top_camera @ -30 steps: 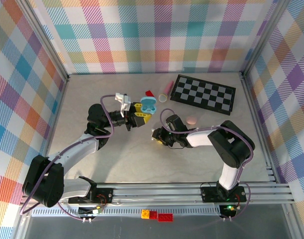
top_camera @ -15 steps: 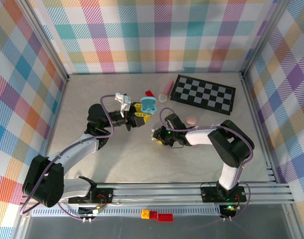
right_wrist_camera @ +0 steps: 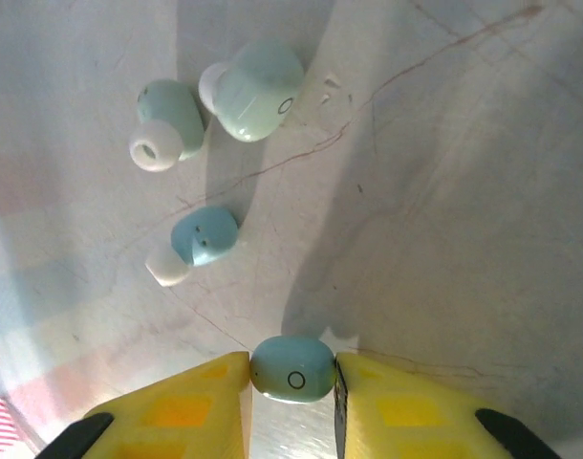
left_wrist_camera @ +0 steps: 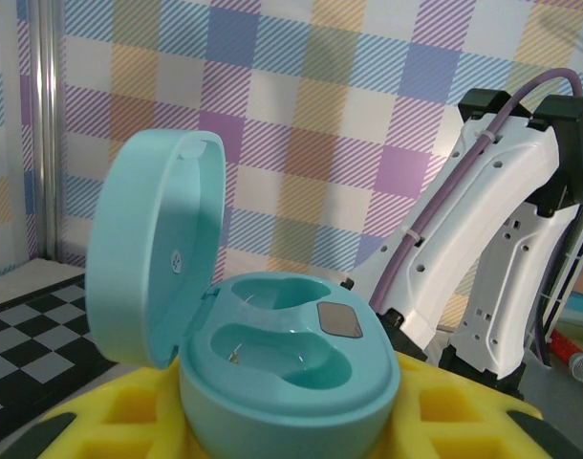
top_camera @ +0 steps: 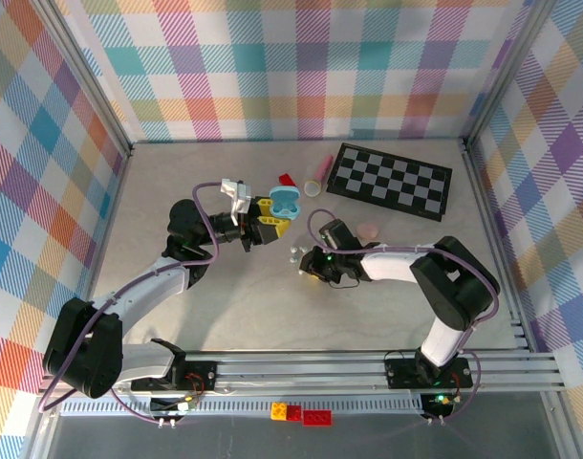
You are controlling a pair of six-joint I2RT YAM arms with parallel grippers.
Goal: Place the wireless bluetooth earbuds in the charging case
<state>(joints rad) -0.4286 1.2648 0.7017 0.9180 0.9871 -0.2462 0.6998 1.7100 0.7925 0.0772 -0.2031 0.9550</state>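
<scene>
Right jaws have narrowed over the last second and now pinch 1 teal bud between their yellow pads, low against the worktop. To me that reads as the pick just made, so the carry to the case should come next. Left jaws are clamped on the teal case, lid open, both wells looking empty. 3 more buds lie loose just beyond the held one. From above they are mere specks, and I can't tell which well this bud fits.
</scene>
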